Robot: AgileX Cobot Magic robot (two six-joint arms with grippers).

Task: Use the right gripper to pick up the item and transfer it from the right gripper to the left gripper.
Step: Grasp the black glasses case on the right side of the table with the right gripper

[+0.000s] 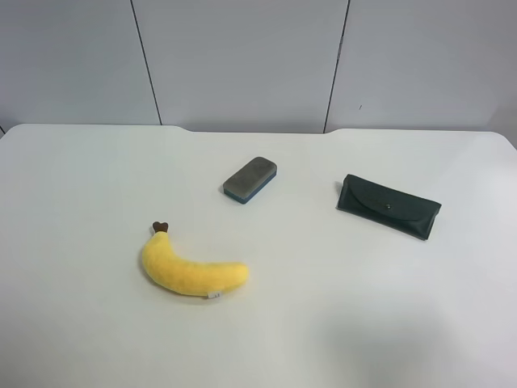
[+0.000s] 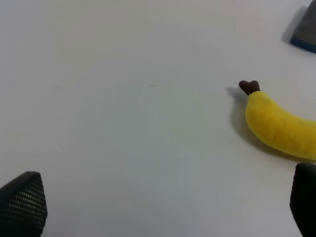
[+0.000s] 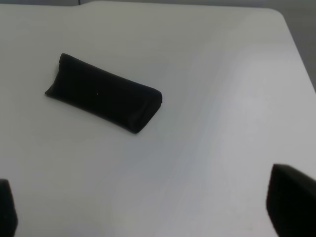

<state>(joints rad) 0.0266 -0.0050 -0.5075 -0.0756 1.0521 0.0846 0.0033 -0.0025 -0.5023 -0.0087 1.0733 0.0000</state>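
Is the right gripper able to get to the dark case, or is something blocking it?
Probably yes. The right gripper is open, and only bare table lies between it and the case. The plush banana and grey block sit well apart from the case.

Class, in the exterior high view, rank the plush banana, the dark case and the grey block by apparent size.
1. plush banana and dark case: alike, unranked; the banana lies nearer.
2. grey block: smallest.

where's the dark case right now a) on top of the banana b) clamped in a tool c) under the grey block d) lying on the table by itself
d, the case lies flat on the table, apart from the banana and the block, nothing touching it.
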